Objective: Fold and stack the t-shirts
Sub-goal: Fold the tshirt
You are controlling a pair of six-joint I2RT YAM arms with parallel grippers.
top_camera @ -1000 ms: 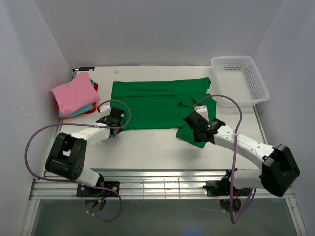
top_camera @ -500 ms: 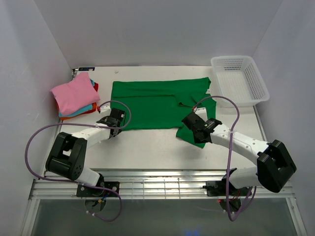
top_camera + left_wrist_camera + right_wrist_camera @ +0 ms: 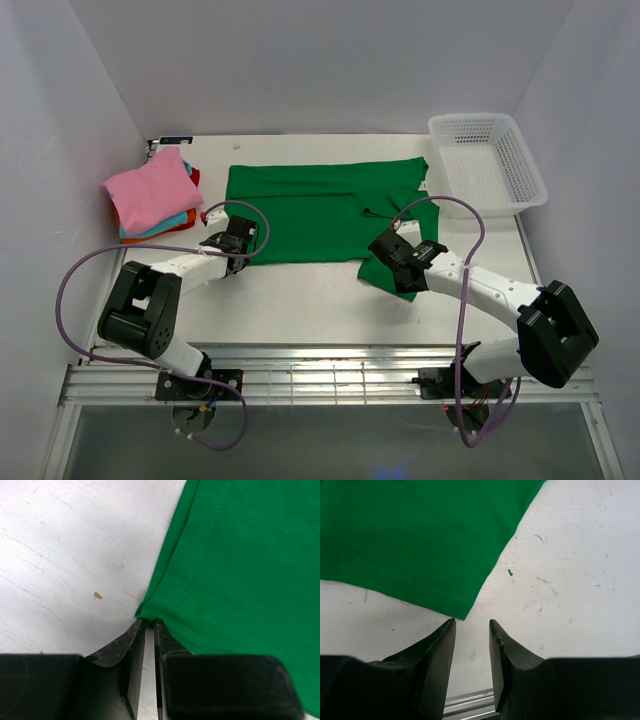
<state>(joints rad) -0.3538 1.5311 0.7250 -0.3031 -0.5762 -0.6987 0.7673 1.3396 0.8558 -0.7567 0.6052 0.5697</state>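
Now grasping for the fold: left jaws pinch the bright green cloth t-shirt [image 3: 300,210], right jaws gape, must close.

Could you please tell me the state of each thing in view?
green t-shirt, partly folded.
folded t-shirts, stacked, pink on top.
basket, upright, empty.
left gripper, nearly shut, pinching the green t-shirt's corner.
right gripper, open, sleeve corner just ahead of its tips.
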